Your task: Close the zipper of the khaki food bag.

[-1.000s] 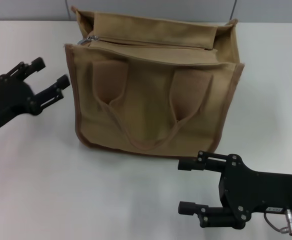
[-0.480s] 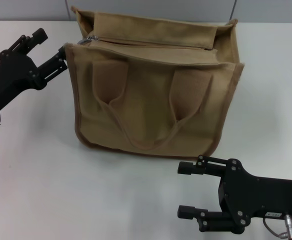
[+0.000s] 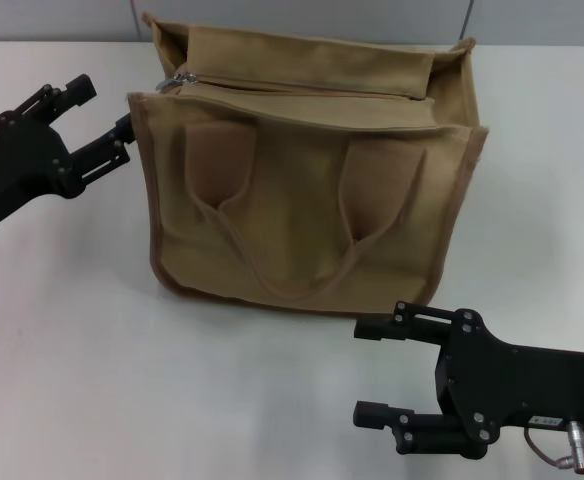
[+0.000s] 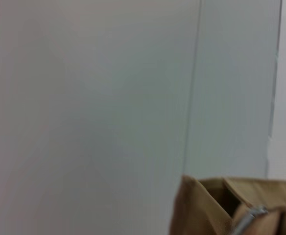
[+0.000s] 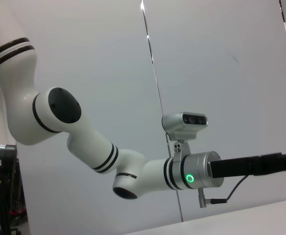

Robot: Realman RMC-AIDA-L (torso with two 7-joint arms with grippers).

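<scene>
While I view the scene from the head camera, the white table [image 3: 72, 380] carries the khaki food bag [image 3: 302, 200], which stands upright at the centre, toward the far edge. Its looped strap handle hangs down the front panel facing me. My right gripper [image 3: 372, 370] rests low over the table, in front of the bag's right front corner and apart from it; its jaws stand wide apart and hold nothing. My left gripper [image 3: 100, 110] sits at the bag's upper left corner, its jaws apart, with the lower finger just at the brown trim of the front edge; I cannot tell whether it touches. The zipper [image 3: 302, 92] runs along the top panel. Its silver pull [image 3: 179, 79] sits at the left end, near my left gripper, and also shows in the left wrist view [image 4: 248, 218].
</scene>
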